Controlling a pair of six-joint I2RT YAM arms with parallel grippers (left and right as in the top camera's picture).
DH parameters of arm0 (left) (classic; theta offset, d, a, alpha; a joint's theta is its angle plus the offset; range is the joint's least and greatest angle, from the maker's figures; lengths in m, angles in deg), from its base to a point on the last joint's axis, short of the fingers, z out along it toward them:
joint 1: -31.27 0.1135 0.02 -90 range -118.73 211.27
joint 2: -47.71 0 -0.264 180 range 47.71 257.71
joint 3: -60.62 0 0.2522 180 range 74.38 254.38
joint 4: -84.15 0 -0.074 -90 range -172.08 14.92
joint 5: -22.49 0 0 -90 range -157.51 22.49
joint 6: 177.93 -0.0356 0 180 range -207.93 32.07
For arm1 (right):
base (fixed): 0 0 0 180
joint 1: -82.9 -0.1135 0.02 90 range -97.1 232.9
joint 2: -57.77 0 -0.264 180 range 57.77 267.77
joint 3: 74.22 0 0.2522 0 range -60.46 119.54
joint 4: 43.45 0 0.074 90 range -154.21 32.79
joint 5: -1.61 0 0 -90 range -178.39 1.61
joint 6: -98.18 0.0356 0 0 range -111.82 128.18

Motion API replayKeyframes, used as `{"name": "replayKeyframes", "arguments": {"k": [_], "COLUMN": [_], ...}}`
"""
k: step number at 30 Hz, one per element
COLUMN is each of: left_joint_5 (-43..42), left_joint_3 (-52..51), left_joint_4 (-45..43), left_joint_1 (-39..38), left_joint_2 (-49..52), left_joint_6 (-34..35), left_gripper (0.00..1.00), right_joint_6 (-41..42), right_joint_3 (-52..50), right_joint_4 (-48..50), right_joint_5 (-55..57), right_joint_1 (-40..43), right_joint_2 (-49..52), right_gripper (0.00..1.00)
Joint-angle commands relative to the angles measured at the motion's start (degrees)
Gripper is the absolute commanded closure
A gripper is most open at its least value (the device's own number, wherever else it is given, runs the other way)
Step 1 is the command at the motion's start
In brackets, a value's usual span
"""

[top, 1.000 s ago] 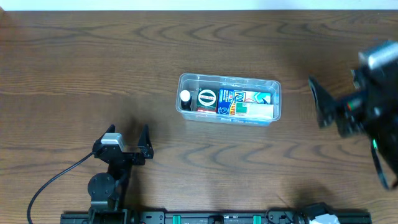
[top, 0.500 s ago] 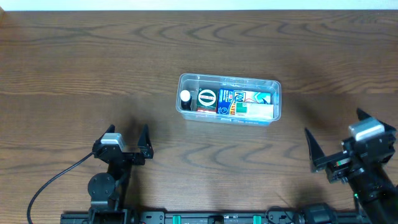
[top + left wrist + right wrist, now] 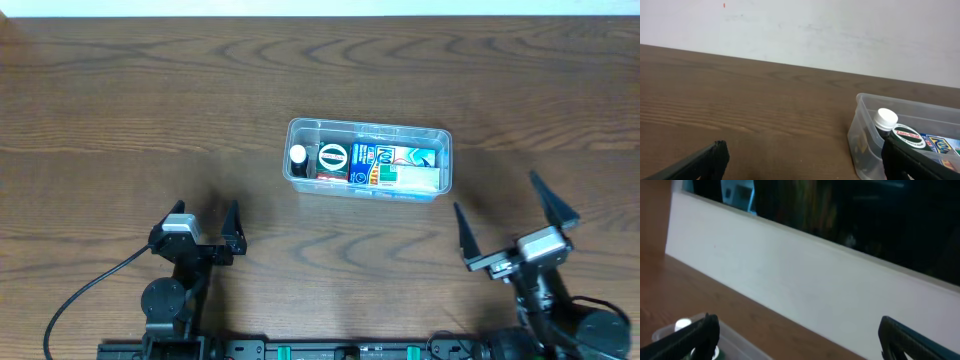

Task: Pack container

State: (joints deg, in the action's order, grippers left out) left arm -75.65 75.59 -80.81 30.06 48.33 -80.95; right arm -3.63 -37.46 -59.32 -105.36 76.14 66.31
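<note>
The left gripper (image 3: pixel 802 162) hangs low over the brown wooden bench (image 3: pixel 740 105), its dark fingers (image 3: pixel 702 161) spread wide apart. Near the middle stands the clear container (image 3: pixel 863 125), holding a white-capped bottle (image 3: pixel 886 120) and printed packets (image 3: pixel 936 145). A white wall (image 3: pixel 815 35) runs along the far edge.

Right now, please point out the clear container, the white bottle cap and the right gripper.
clear container (image 3: pixel 370 122), overhead view, top rim.
white bottle cap (image 3: pixel 298 155), overhead view, its centre.
right gripper (image 3: pixel 495 190), overhead view, midway between its fingertips.
</note>
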Motion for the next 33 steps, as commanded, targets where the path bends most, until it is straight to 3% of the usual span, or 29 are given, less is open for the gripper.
{"name": "replayKeyframes", "arguments": {"k": [1,4,11,20,33], "left_joint_5": [-0.2,-0.2,-0.2,-0.2,-0.2], "left_joint_3": [-1.0,-1.0,-1.0,-1.0,-1.0], "left_joint_4": [1.9,1.9,1.9,1.9,1.9], "left_joint_1": [0.3,0.3,0.3,0.3,0.3], "left_joint_2": [-0.4,-0.4,-0.4,-0.4,-0.4], "left_joint_6": [-1.2,-1.2,-1.2,-1.2,-1.2], "left_gripper": [0.02,0.02,0.02,0.02,0.02], "right_joint_6": [2.6,7.9,33.4,64.7,108.1], "right_joint_3": [-5.3,-8.8,-13.8,-15.3,-15.3], "right_joint_4": [2.3,3.7,3.7,5.9,-6.9], "right_joint_5": [-1.1,2.4,20.1,32.9,38.2], "right_joint_1": [1.2,1.2,1.2,1.2,1.2], "right_joint_2": [-2.8,-5.0,-8.1,-8.2,-8.2], "right_gripper": [0.01,0.01,0.02,0.01,0.01]}}
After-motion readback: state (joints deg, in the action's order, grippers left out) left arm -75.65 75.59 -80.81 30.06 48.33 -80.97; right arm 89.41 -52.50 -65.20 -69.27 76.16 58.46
